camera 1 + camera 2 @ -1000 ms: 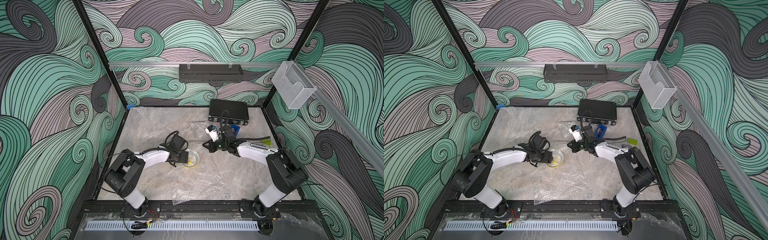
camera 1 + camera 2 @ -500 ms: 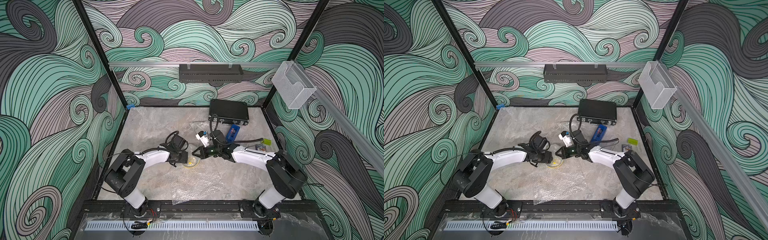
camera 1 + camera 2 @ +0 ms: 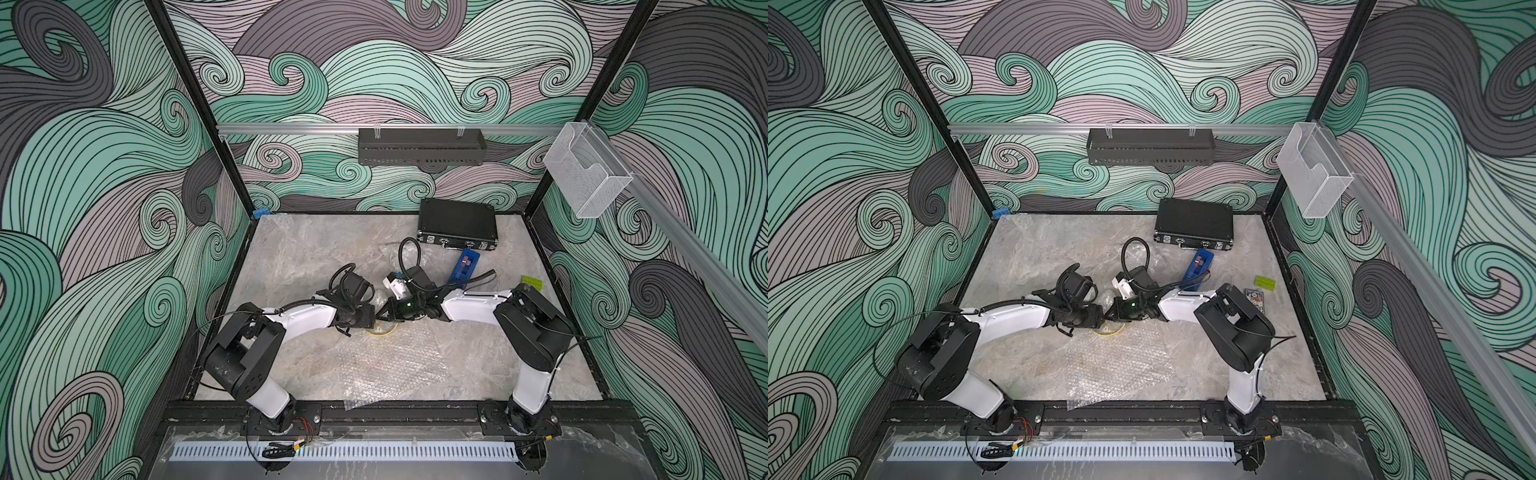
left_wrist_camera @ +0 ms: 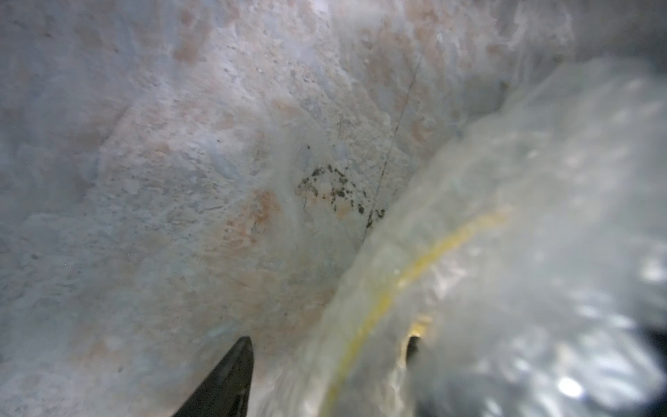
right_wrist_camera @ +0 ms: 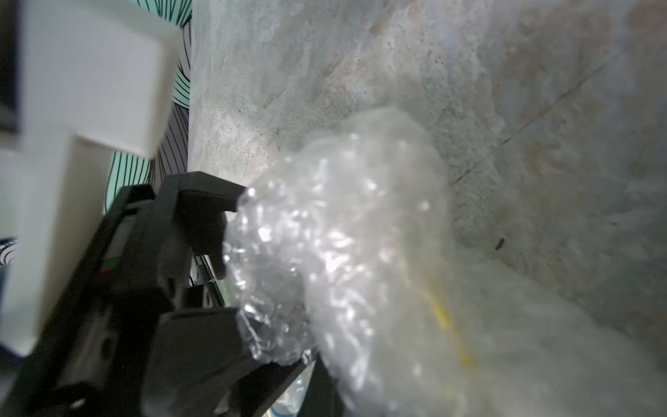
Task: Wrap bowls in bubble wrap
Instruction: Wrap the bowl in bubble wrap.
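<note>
A bowl (image 3: 380,331) with a yellow centre sits mid-table on the far end of a clear bubble wrap (image 3: 390,365) sheet, seen in both top views; arms hide most of it. My left gripper (image 3: 371,319) is at its left side. In the left wrist view its fingers (image 4: 231,379) stand apart, open, astride the wrap-covered yellow rim (image 4: 433,252). My right gripper (image 3: 384,314) meets it from the right, shut on a bunched fold of bubble wrap (image 5: 343,234) drawn over the bowl (image 5: 447,317).
A black case (image 3: 457,228) lies at the back, with a blue box (image 3: 465,266) in front of it. A green tag (image 3: 532,284) and a small card (image 3: 1253,298) lie at the right edge. More crinkled clear wrap (image 3: 388,255) lies behind the right wrist.
My right arm has swung left from beside the blue box to the bowl, bringing wrap over it. The left gripper stayed at the bowl and its jaws narrowed slightly.
</note>
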Controlling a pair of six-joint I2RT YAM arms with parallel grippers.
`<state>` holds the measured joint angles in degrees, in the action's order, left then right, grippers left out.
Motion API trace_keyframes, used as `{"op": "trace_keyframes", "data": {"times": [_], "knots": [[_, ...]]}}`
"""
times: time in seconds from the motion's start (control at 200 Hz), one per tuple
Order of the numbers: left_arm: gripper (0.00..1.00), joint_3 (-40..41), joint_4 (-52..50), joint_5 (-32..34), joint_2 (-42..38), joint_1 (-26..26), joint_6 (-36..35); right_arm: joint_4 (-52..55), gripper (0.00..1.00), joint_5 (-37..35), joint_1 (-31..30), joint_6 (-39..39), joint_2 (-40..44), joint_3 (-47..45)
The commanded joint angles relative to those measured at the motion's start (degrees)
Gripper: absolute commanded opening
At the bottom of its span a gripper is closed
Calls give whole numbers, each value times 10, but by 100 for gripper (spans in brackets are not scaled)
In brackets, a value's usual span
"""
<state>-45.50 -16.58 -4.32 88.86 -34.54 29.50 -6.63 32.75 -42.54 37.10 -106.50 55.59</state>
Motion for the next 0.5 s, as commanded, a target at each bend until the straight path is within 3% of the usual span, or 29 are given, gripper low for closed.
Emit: {"op": "trace_keyframes", "data": {"times": [0.0, 0.225, 0.495], "knots": [[71, 1, -9, -10, -40, -2, 21, 15, 0, -10, -7, -1, -12, 14], [84, -2, -14, -14, -93, 3, 45, 25, 0, -14, -9, -14, -17, 13], [88, -50, -32, 18, 4, 17, 41, 36, 0, -12, -9, -25, -14, 16]]}}
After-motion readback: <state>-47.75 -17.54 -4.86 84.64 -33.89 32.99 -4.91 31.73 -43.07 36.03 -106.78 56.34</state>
